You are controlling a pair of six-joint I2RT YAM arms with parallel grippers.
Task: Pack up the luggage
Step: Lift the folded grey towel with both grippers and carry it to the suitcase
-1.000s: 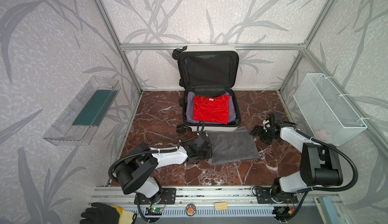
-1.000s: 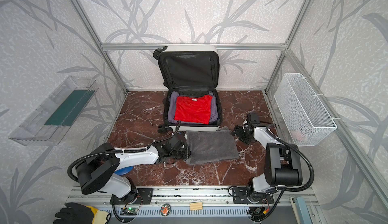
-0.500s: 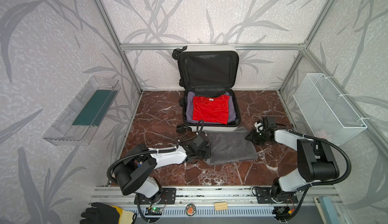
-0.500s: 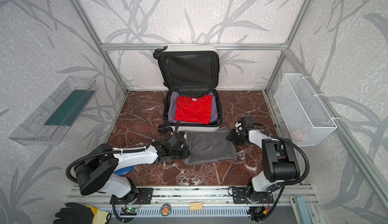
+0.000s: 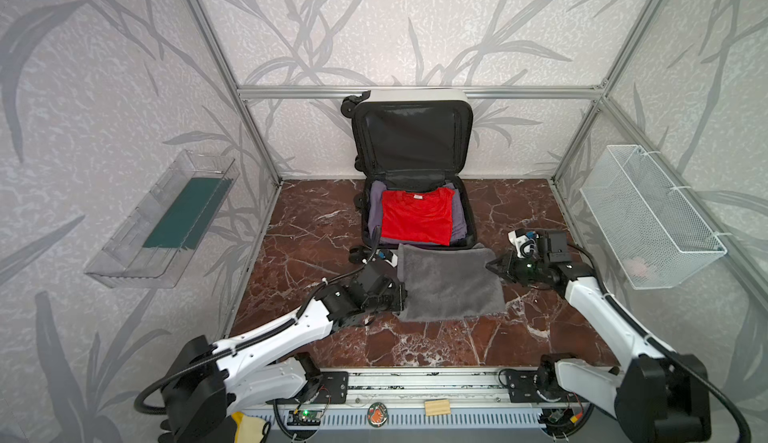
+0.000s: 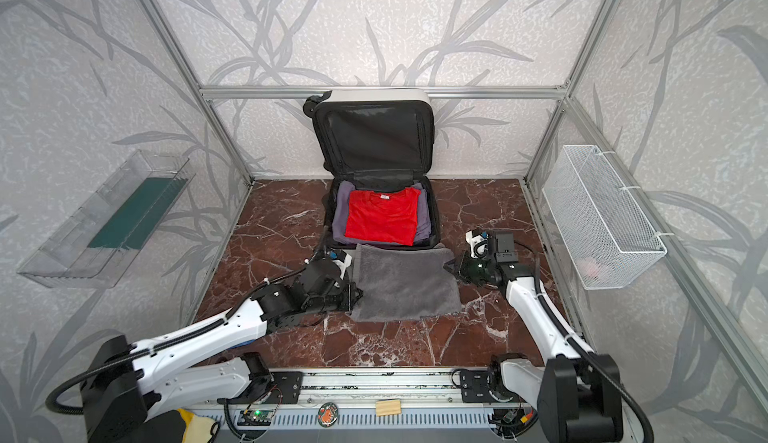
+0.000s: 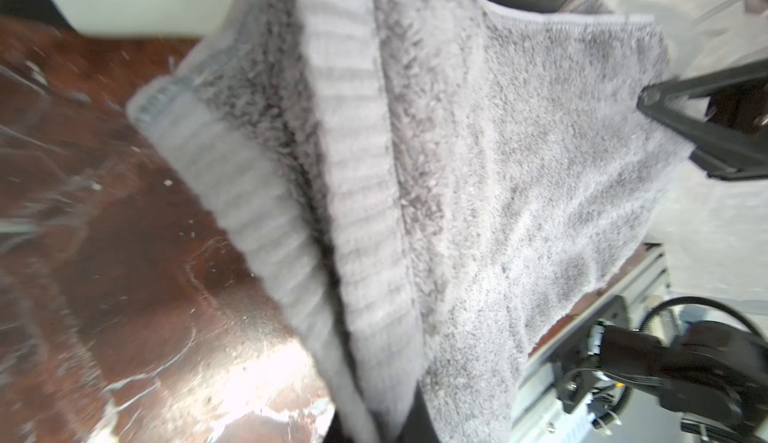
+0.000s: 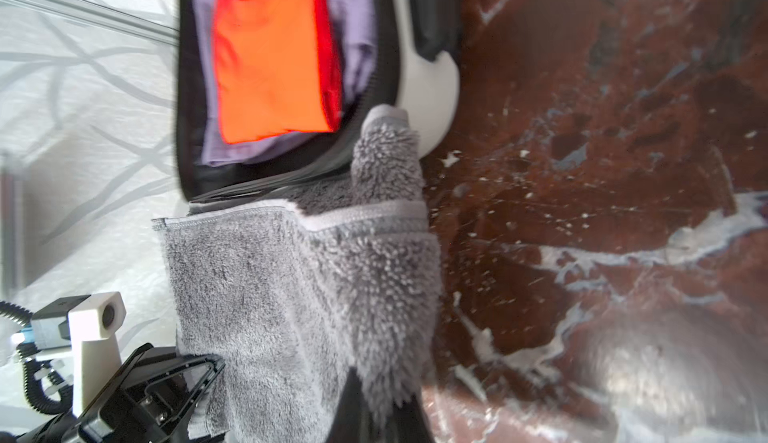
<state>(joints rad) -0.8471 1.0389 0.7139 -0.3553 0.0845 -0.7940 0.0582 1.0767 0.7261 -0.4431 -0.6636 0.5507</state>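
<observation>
In both top views we're seeing one luggage (image 5: 411, 142) lying open at the back, one red shirt (image 5: 415, 220) inside, its tag (image 5: 417, 197) too small for reading. Left gripper (image 5: 400, 295) and right gripper (image 5: 494, 264) are each clamping one grey towel (image 5: 449, 287) just in front. Left wrist view, then right wrist view: each is showing that towel pinched tight.

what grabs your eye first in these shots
The red shirt jumps out first, lying on purple clothes in the open luggage at the back of the marble top. Just in front of it hangs a grey towel, with the left gripper and right gripper shut on its opposite edges.
</observation>
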